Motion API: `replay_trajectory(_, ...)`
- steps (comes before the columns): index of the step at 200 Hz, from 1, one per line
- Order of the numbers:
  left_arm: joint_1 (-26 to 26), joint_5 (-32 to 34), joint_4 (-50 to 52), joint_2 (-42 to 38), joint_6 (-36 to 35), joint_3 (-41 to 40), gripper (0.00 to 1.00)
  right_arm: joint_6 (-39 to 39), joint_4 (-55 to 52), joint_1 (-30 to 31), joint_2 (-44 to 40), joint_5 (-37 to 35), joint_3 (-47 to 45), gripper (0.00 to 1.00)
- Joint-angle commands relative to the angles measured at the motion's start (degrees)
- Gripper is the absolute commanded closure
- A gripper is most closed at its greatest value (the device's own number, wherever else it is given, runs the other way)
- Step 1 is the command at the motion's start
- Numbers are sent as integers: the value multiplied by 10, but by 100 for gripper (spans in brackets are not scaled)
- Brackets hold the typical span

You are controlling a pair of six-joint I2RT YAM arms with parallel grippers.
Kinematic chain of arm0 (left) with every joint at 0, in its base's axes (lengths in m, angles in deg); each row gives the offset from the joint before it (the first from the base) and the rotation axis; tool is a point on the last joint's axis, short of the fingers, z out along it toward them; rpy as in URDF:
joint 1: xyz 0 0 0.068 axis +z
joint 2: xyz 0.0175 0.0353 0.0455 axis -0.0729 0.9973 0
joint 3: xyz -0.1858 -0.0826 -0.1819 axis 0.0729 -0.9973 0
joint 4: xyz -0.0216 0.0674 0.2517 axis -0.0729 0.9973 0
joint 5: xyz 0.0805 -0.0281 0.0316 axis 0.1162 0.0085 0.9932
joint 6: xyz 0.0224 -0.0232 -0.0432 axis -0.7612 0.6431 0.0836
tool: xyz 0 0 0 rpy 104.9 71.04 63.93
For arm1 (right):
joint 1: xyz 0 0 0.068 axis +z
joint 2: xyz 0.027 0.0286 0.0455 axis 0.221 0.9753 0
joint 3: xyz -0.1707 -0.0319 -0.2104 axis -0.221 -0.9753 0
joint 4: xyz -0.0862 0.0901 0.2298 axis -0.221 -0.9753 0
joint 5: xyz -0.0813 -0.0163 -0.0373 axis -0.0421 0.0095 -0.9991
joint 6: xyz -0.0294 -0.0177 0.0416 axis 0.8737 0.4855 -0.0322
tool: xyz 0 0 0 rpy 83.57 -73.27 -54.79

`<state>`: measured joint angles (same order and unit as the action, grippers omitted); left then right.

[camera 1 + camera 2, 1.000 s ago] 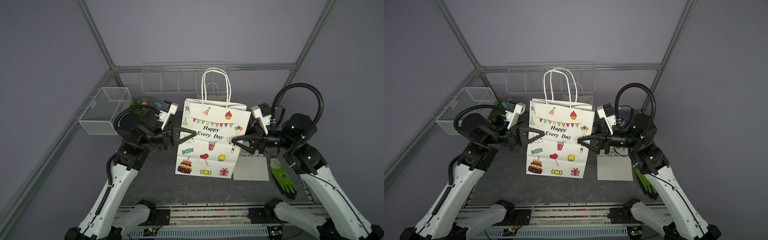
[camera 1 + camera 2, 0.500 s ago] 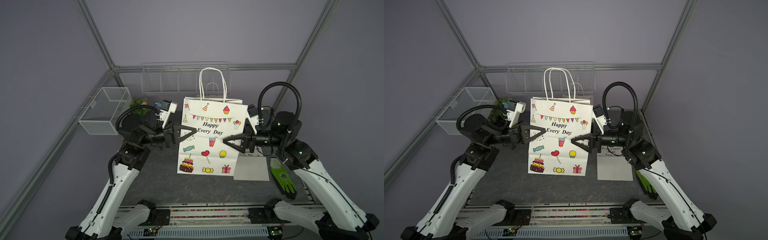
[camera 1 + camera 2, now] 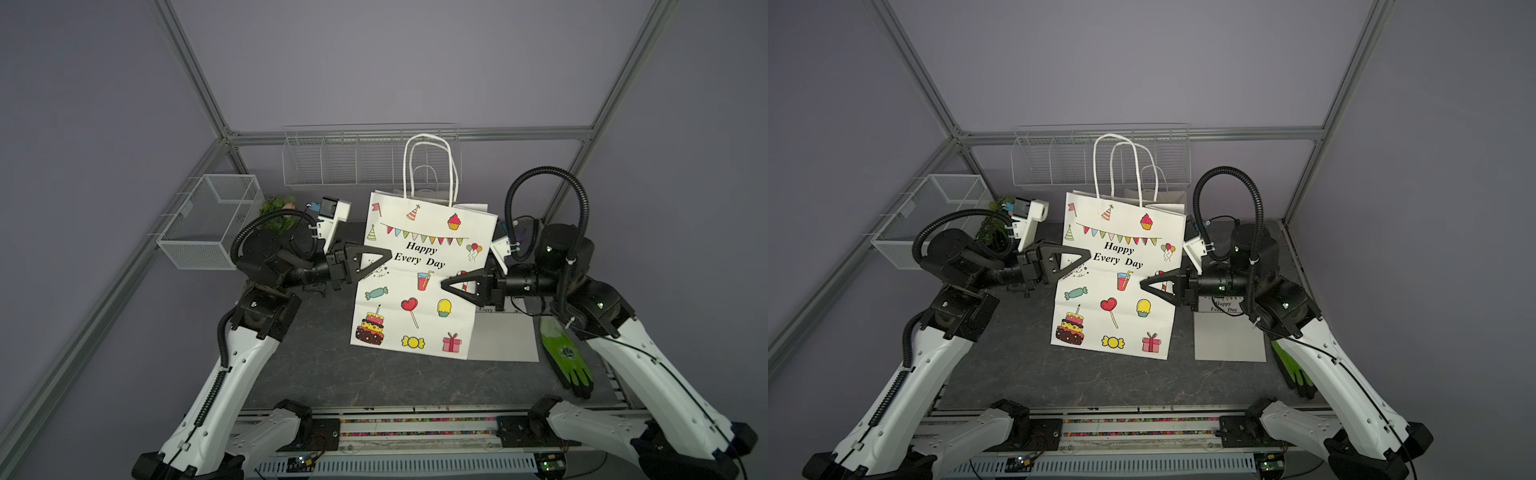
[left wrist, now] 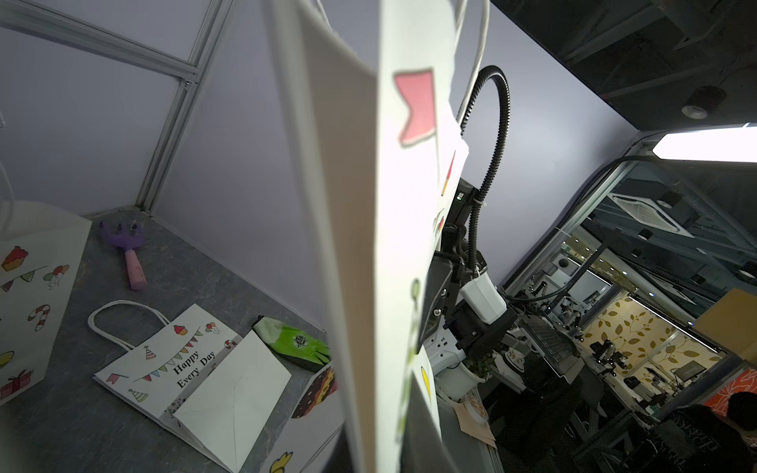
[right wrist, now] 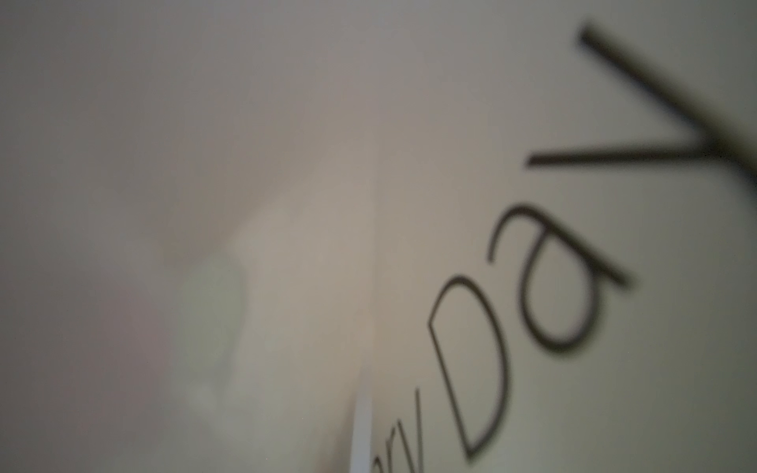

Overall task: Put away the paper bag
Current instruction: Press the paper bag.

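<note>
Little of the job looks done: the white paper gift bag (image 3: 419, 299) printed "Happy Every Day" is held up unfolded, well above the dark grey table (image 3: 332, 378). The left gripper (image 3: 385, 254) overlaps one side edge at mid-height and the right gripper (image 3: 445, 286) the opposite edge, with the left jaws nearly shut on the paper, but whether the right jaws pinch it or stand open I cannot tell. Stowing it seems left to do.

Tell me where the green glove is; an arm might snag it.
In both top views the green glove lies near the right edge of the table, just right of the flat folded bag.
</note>
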<state>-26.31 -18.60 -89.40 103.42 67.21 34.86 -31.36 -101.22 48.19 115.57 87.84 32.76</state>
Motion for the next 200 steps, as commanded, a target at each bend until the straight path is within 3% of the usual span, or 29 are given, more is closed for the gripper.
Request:
replay_trajectory(1, 8, 21, 12, -9, -7, -1, 80, 23, -45, 4, 1, -43, 18, 73)
replay_trajectory(31, 13, 21, 43, -25, -28, -5, 66, 19, -50, 1, -2, -73, 15, 86)
replay_trajectory(55, 23, 23, 93, -39, -59, -5, 31, 17, -52, -9, -7, -67, 19, 90)
replay_trajectory(76, 44, 60, 132, -61, -77, -8, 16, 11, -48, -35, -15, -30, 19, 93)
replay_trajectory(107, 62, 181, 158, -93, -88, -6, 14, 0, -16, -108, 12, 129, 23, 93)
replay_trajectory(128, 62, 218, 154, -106, -94, -9, 13, -21, 24, -143, 51, 263, 37, 93)
replay_trajectory(181, 63, 177, 91, -153, -87, -90, 6, 11, 46, -159, 136, 445, 116, 93)
replay_trajectory(200, 63, 160, -1, -155, -54, -134, 3, 2, 65, -167, 167, 464, 137, 93)
